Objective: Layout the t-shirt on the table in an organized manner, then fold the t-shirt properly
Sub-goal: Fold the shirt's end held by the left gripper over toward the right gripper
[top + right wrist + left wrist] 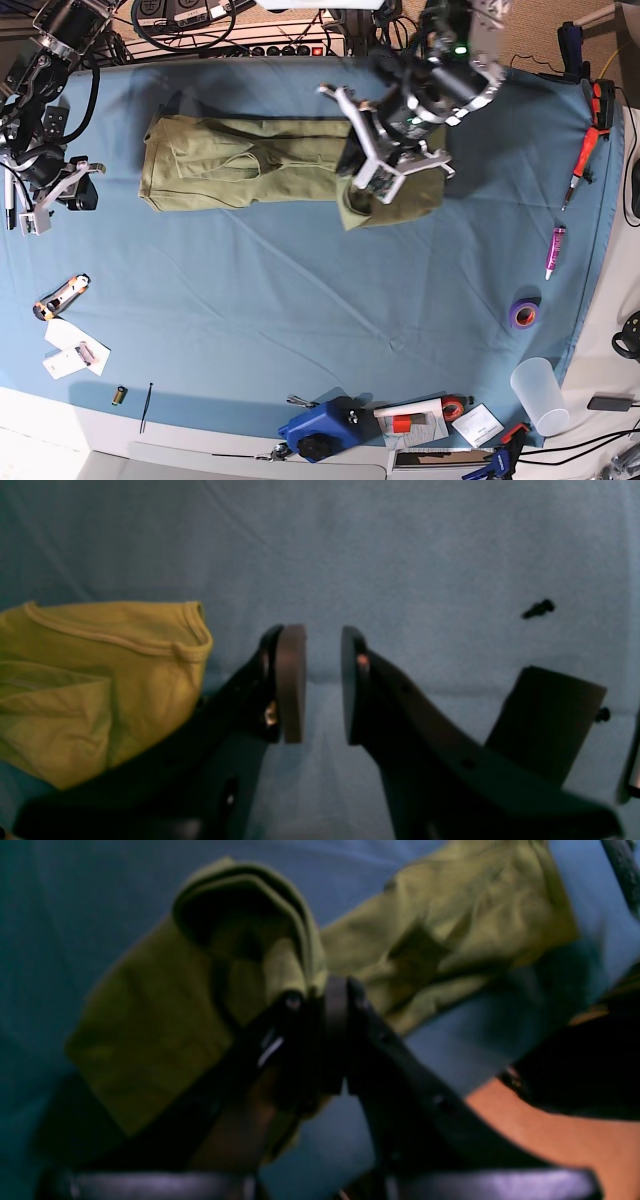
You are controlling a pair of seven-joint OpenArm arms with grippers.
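Note:
The olive-green t-shirt [250, 165] lies stretched lengthwise across the far half of the light blue table [300, 310]. My left gripper [368, 185] hangs over the shirt's right end. In the left wrist view this gripper [322, 992] is shut on a raised fold of the t-shirt [250, 935], and the rest of the cloth trails flat behind it. My right gripper [55, 195] is off the shirt's left end. In the right wrist view it [322, 680] stands open with only table cloth between its pads, and the t-shirt's hemmed edge [100, 680] lies to the left of it.
A purple tape roll [523, 315], a plastic cup [535, 395], a pink marker [553, 252] and a red-handled tool [583, 160] lie along the right side. A utility knife [60, 295] and cards [75, 350] sit at the left, a blue tool [320, 430] at the front edge. A small black screw [537, 609] lies near my right gripper.

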